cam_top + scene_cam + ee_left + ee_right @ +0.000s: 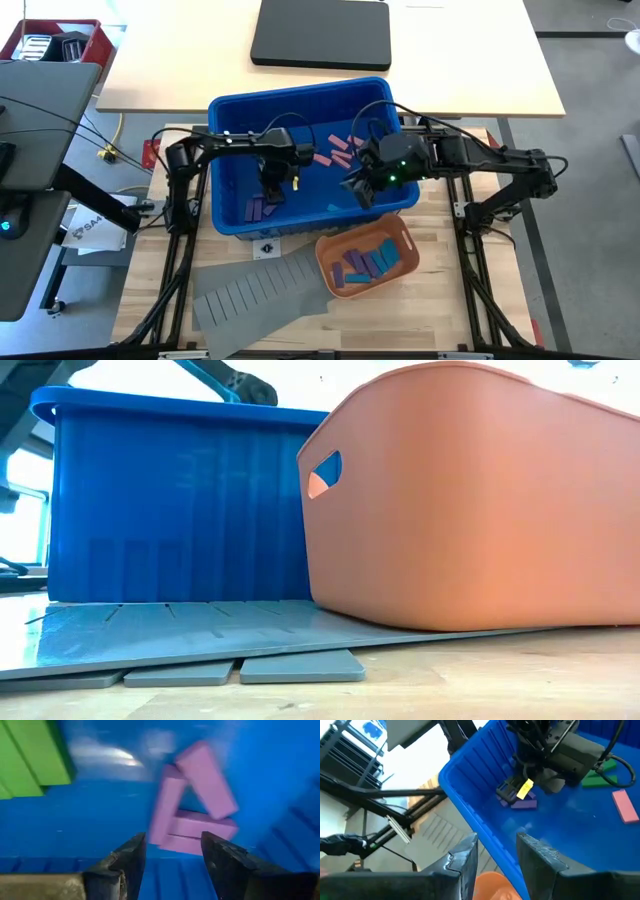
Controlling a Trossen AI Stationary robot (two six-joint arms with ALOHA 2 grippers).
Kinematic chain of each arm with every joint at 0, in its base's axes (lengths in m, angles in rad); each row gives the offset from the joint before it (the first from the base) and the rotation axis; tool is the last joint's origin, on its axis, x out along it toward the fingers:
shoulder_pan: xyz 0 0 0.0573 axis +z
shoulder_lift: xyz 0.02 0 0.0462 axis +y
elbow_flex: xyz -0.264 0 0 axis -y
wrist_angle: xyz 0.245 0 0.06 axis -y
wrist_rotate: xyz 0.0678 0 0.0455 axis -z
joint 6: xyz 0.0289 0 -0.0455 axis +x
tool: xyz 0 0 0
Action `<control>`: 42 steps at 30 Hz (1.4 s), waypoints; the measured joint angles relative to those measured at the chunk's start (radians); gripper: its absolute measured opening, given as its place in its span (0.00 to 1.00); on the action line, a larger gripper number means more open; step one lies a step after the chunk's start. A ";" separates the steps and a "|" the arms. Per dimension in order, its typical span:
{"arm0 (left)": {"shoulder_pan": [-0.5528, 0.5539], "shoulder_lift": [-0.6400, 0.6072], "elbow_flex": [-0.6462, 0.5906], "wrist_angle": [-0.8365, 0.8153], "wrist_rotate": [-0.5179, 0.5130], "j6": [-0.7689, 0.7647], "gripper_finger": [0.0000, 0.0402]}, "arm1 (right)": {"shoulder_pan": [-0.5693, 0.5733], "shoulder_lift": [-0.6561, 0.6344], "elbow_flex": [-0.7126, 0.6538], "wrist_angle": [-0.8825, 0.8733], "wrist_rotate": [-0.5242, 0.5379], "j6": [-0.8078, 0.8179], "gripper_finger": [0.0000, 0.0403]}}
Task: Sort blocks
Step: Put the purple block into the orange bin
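Note:
A blue bin (300, 105) holds loose blocks: a small heap of purple blocks (262, 208) near its front left, pink blocks (338, 150) farther back, and several green blocks (597, 779). My left gripper (272, 190) reaches down into the bin, open. The purple blocks (192, 815) lie just beyond its fingertips (132, 850), and the green blocks lie off to one side. My right gripper (358, 185) hovers open above the bin's front right part, with nothing between its fingers (465, 852). The orange tray (365, 262) holds several purple and blue blocks.
The orange tray (480, 500) stands partly on the grey slotted sheet (255, 290) in front of the bin (170, 510). A black flat case (320, 32) lies on the far table. The arms' frame rails run along both sides of the wooden table.

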 joint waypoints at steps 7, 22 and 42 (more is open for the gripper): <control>0.000 0.048 -0.074 0.069 -0.048 -0.013 0.46 | 0.000 0.000 0.000 -0.050 -0.002 -0.003 0.32; 0.004 0.051 -0.131 0.200 -0.030 0.003 0.12 | 0.000 0.000 0.000 -0.050 -0.004 0.040 0.32; 0.035 -0.527 0.038 0.521 0.246 -0.331 0.11 | 0.035 -0.032 0.035 0.070 0.213 0.082 0.32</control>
